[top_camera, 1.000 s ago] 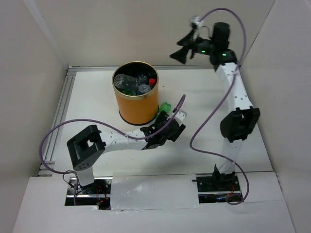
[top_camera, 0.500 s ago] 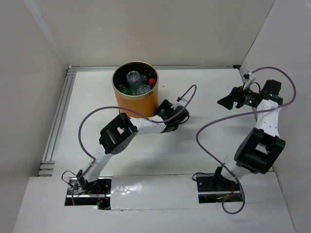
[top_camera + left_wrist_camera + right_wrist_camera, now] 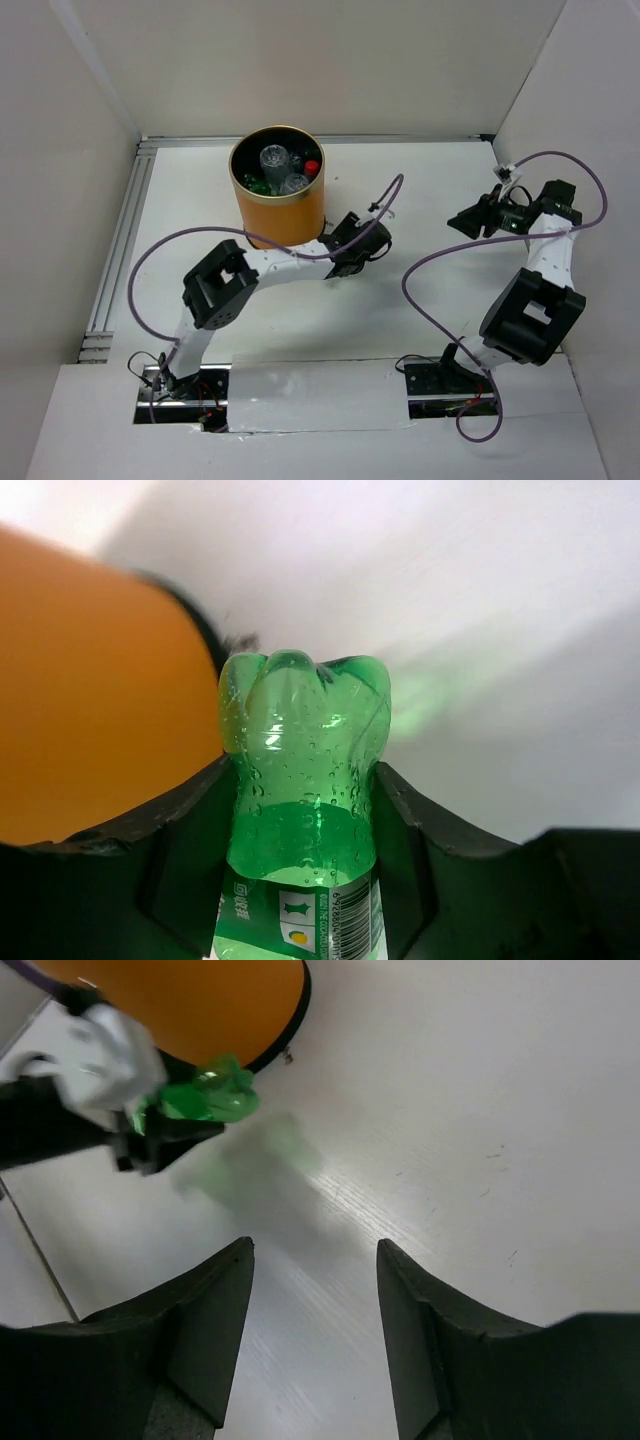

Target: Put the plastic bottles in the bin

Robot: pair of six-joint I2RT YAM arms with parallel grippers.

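The left end effector [image 3: 350,245] sits just right of the bin [image 3: 281,218], low beside its orange wall. It is closed on a green bottle [image 3: 304,770]. In the left wrist view both fingers [image 3: 190,852] press against the bottle's sides just above its label, and its lobed base sticks out beyond the fingertips. The bottle lies close beside the bin's wall, outside it. Whether it touches the counter [image 3: 425,185] cannot be told, though a green glow falls on the white surface next to it.

Inside the bin stand several other bottles: a clear one [image 3: 272,158], one with a red cap [image 3: 313,168], and some green [image 3: 258,185] showing near the rim.

The right end effector [image 3: 466,218] hangs over the right part of the counter, well apart from the bin. Its fingers are spread wide and hold nothing.
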